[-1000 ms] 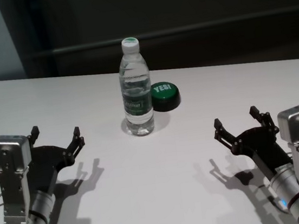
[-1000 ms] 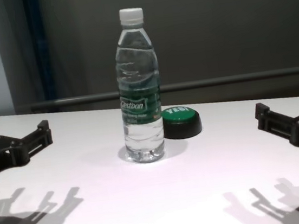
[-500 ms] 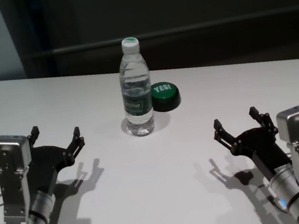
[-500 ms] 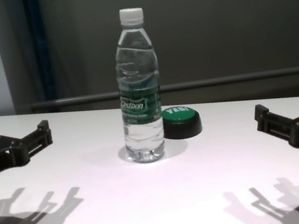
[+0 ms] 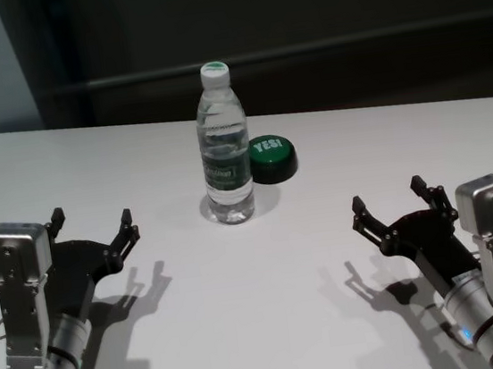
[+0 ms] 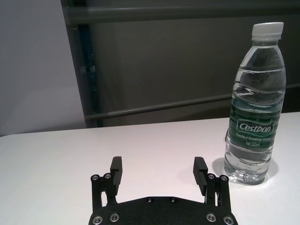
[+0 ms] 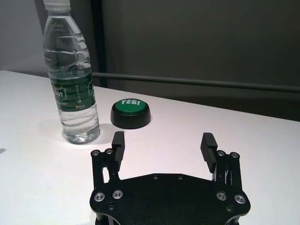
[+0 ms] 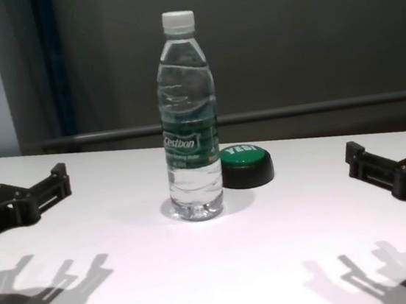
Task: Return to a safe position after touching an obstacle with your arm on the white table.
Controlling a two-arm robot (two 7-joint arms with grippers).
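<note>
Left wrist view reads "Cestbon" on the upright bottle (image 6: 254, 103) beside a "YES!" button (image 7: 131, 114) on the table (image 5: 271, 307), both the left gripper (image 5: 91, 229) and the right gripper (image 5: 389, 203) spread wide, holding nothing.

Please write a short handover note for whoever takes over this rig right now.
Left gripper: open, holding nothing, low over the near left of the white table.
Right gripper: open, holding nothing, near right.
Water bottle: upright mid-table, cap on, clear of both arms; green button is close behind it to the right.
Done: nothing visible.
Left: touch the bottle with an arm, then retreat.
</note>
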